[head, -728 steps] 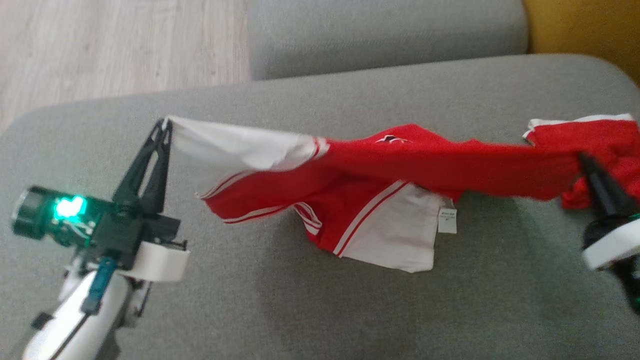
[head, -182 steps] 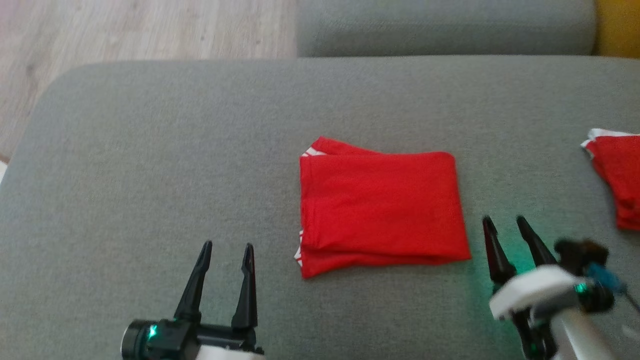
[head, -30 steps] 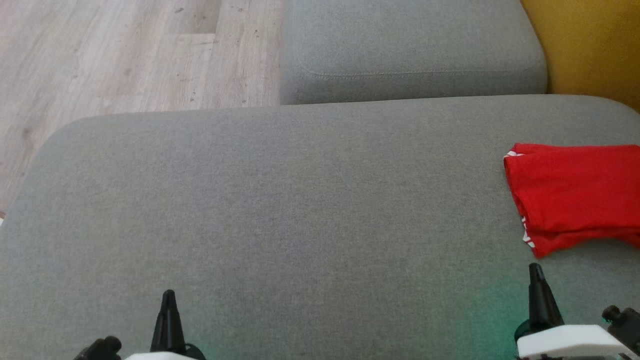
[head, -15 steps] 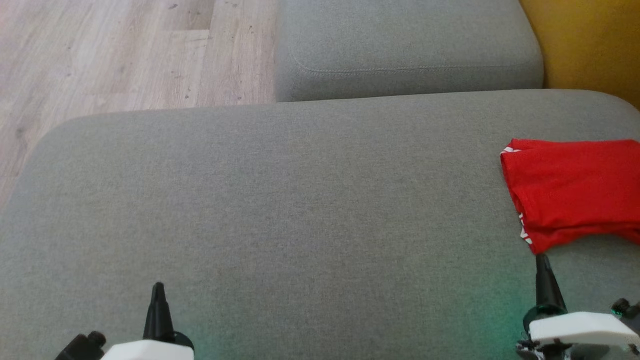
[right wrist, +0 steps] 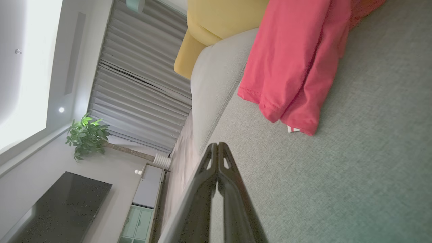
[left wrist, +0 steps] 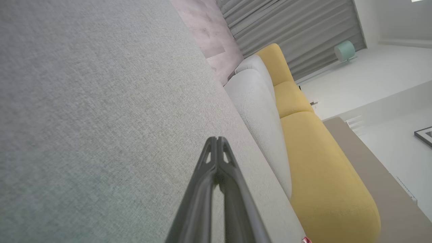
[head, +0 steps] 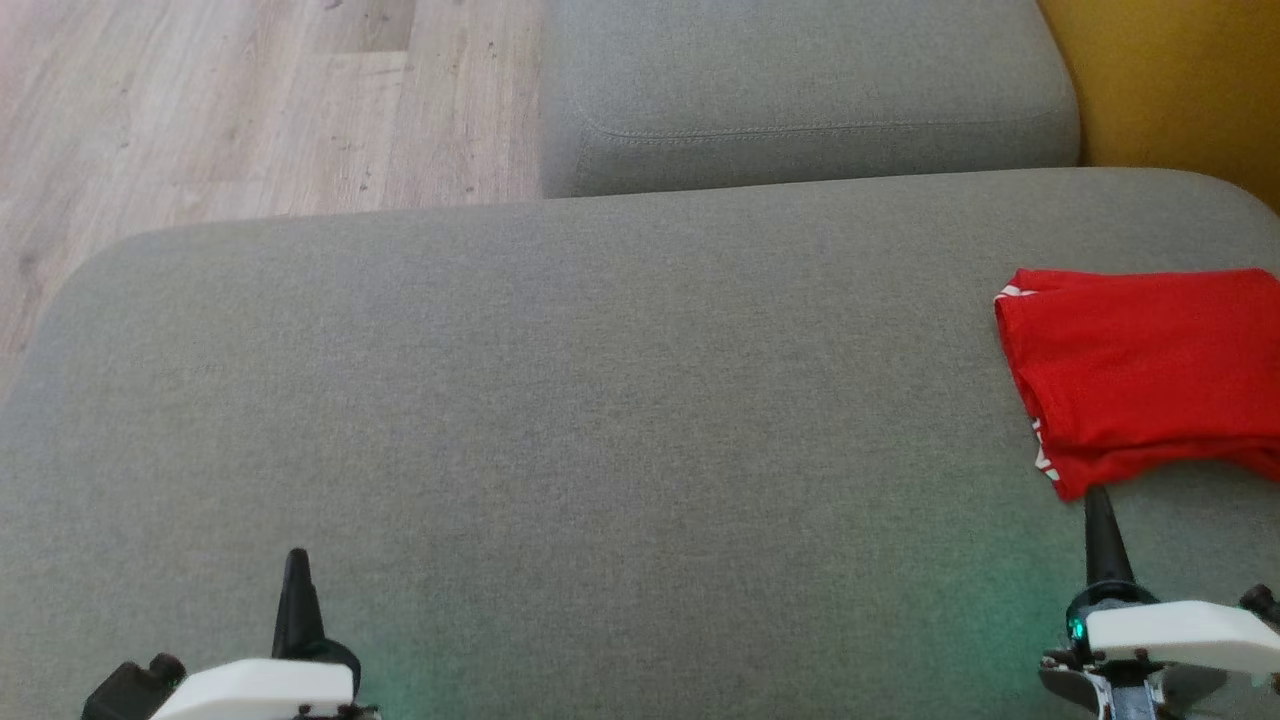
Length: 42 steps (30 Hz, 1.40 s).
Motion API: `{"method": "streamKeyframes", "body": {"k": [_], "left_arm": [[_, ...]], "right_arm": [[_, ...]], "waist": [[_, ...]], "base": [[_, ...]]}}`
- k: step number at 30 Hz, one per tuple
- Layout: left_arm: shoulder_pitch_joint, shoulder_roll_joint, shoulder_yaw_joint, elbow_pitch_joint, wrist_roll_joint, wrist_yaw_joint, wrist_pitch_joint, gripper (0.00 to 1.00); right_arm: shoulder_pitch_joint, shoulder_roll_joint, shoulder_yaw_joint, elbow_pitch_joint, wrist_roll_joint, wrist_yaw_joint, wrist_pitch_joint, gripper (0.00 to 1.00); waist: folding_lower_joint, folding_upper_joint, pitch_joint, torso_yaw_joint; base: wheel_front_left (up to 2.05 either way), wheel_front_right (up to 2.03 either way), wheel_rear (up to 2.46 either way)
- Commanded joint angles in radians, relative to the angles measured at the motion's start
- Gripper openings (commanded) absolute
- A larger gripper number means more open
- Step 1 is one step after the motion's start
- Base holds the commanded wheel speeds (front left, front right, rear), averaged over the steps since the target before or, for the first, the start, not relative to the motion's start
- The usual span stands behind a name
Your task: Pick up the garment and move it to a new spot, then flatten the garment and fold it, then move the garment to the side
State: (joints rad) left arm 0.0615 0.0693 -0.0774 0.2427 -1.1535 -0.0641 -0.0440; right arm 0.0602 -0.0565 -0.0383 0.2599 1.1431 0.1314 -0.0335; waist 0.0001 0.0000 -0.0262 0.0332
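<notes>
Head view: the folded red cloth garment with white trim (head: 1140, 370) lies at the right edge of the grey fabric sofa cushion (head: 600, 400), the left gripper (head: 296, 565) and right gripper (head: 1098, 505) low at its near edge, the right tip just beside the garment's near corner. Left wrist view: jaws pressed together, empty, over the cushion; right wrist view: jaws likewise closed on nothing, garment ahead. The setting-aside step looks complete; next, merely draw both arms clear.

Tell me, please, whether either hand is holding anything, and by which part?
Nothing is held. The left hand and right hand are both shut and empty; the folded red garment lies free on the grey cushion.
</notes>
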Motion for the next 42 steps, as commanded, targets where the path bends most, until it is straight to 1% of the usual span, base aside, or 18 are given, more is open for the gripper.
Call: {"method": "streamKeyframes", "body": {"k": [1, 42], "left_arm": [[-0.058, 0.014, 0.033, -0.025, -0.023, -0.01, 0.003, 0.0], [-0.165, 0.01, 0.149, 0.0, -0.484, -0.066, 0.124, 0.0]], "right_arm": [[-0.052, -0.016, 0.008, -0.028, 0.026, -0.001, 0.007, 0.0], [-0.165, -0.012, -0.05, -0.017, 0.482, -0.001, 0.125, 0.0]], "waist": [[-0.0001, 0.0, 0.001, -0.001], [-0.0001, 0.0, 0.029, -0.033]], "base": [[0.0, 0.0, 0.0], [0.0, 0.0, 0.0]]}}
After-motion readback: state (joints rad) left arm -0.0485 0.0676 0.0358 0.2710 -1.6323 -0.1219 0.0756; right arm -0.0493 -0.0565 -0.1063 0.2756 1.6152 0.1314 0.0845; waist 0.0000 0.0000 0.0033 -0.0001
